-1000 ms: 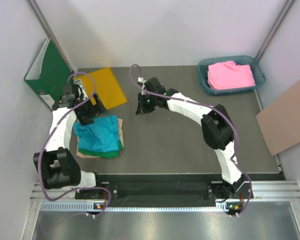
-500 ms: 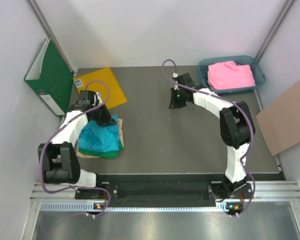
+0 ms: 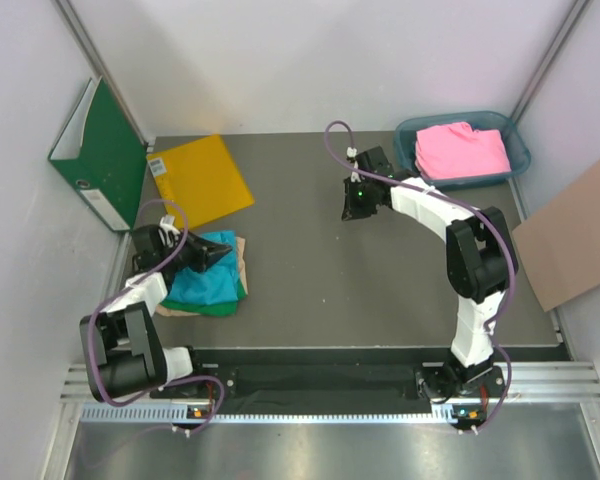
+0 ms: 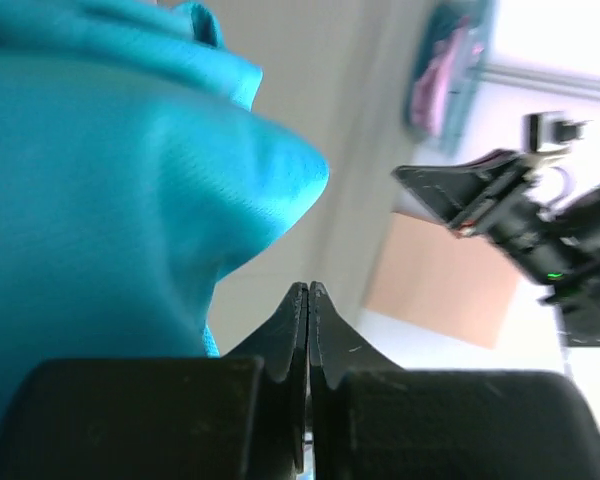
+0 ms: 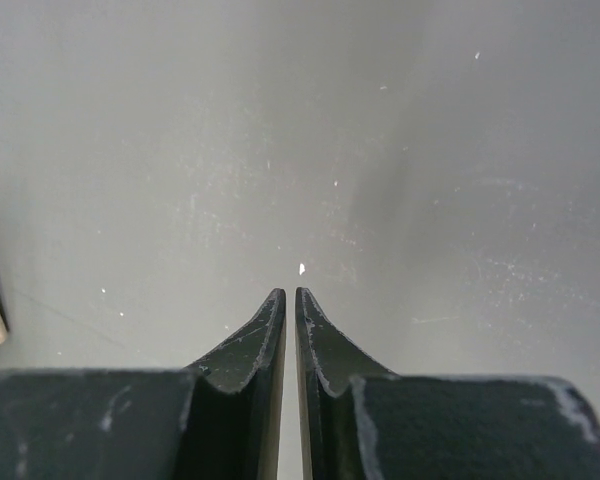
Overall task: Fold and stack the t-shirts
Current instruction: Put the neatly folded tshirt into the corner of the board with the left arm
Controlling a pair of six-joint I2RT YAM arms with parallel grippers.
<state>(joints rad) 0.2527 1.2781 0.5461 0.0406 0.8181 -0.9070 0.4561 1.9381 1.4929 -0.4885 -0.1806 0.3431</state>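
Note:
A folded turquoise t-shirt [image 3: 202, 282] lies on a bright green t-shirt [image 3: 218, 309] at the table's left side. My left gripper [image 3: 210, 256] lies low across the turquoise shirt's far edge, pointing right. In the left wrist view this gripper [image 4: 308, 290] is shut with nothing between its tips, and the turquoise cloth [image 4: 100, 180] bulges just to its left. A pink t-shirt [image 3: 462, 150] sits in the blue bin [image 3: 408, 160] at the back right. My right gripper [image 3: 351, 210] hovers over bare table left of the bin. Its fingers [image 5: 290, 296] stand a thin slit apart, holding nothing.
A beige folded cloth lies under the stacked shirts. A yellow envelope [image 3: 200, 180] lies behind them and a green binder [image 3: 95, 150] leans on the left wall. A cardboard sheet [image 3: 570, 240] rests beyond the table's right edge.
The left gripper went from open to shut and moved down and slightly right, settling low over the turquoise shirt. The right arm swung right toward the bin, then stayed.

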